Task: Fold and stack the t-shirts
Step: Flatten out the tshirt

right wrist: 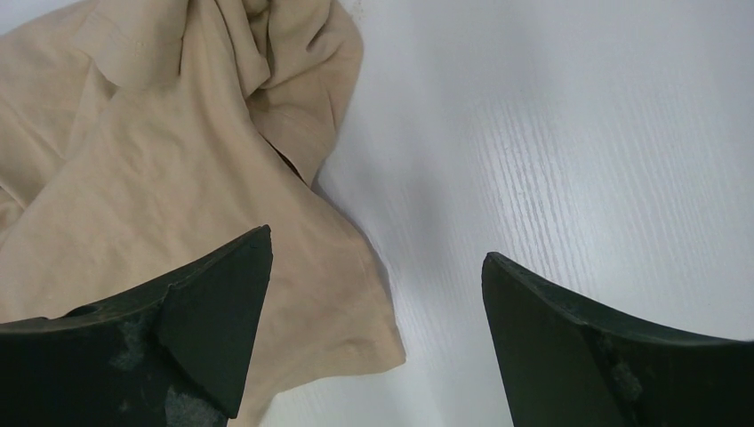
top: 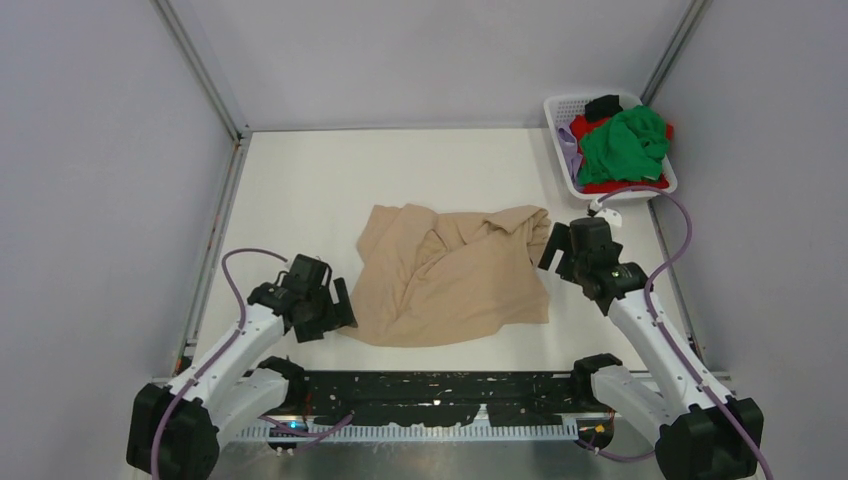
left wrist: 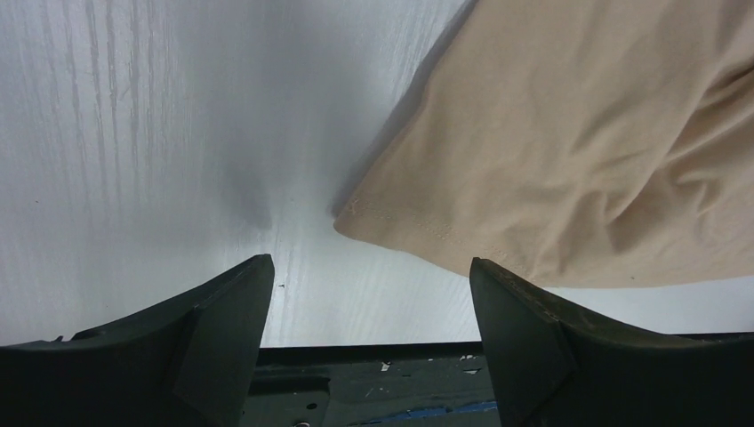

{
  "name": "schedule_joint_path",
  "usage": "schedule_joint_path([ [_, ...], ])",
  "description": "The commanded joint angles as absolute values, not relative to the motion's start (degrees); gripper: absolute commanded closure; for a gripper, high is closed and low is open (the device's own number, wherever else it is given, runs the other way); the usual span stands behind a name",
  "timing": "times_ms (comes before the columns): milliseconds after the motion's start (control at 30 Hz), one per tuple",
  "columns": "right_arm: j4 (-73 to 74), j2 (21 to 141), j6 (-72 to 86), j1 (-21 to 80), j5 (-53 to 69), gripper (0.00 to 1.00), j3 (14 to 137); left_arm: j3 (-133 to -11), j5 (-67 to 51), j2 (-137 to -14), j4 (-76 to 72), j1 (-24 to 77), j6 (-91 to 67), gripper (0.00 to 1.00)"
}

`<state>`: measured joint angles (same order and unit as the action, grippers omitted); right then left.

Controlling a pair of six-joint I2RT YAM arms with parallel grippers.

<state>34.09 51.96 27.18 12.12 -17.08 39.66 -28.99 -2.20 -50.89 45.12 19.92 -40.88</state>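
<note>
Beige t-shirt [top: 450, 275] lies crumpled betw. both grippers. Left gripper [left wrist: 369, 276]: jaws wide apart, empty, shirt corner just ahead of it. Right gripper [right wrist: 378, 249]: also spread, empty, one finger above cloth.

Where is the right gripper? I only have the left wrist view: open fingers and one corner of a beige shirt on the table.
Observer: The right gripper is open and empty, straddling the right edge of the beige t-shirt.
Operator: Is that shirt spread flat?
Observer: No. It lies crumpled on the table, bunched up towards its far right corner.
Operator: Any other shirts around?
Observer: Yes, they are piled in a white basket at the table's far right corner, with a green t-shirt on top.
</note>
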Motion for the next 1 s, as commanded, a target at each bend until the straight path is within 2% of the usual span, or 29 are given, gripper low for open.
schedule_joint_path([
  [0, 33.8, 51.01, 28.01, 12.25, -13.58, 0.05, 38.77, -28.79, -2.78, -55.46, 40.8, 20.47, -41.63, 0.18],
  [133, 33.79, 51.66, 27.96, 12.22, -11.83, 0.04, 38.11, -28.35, -1.75, -58.66, 37.18, 20.5, -42.15, 0.24],
  [267, 33.9, 52.29, 27.97, 12.22, -12.03, 0.05, 37.52, -29.22, -1.63, -63.02, 36.56, 21.35, -42.65, 0.37],
  [433, 34.2, 52.99, 28.49, 12.22, -11.99, 0.05, 37.26, -30.82, -0.53, -66.88, 36.47, 25.46, -43.51, 0.46],
  [633, 35.83, 52.78, 29.24, 12.17, -9.73, 0.04, 36.79, -32.72, 2.3, -71.79, 36.27, 26.19, -42.6, 0.61],
  [867, 42.5, 51.89, 30.67, 12.28, -8.1, 0.01, 36.02, -33.28, 1.92, -73.6, 36.39, 26.19, -41.55, 1.0],
  [967, 44.73, 52.33, 31.78, 12.29, -5.85, 0.07, 35.23, -32.99, 0.94, -72.41, 36.0, 26.19, -41.5, 1.0],
])
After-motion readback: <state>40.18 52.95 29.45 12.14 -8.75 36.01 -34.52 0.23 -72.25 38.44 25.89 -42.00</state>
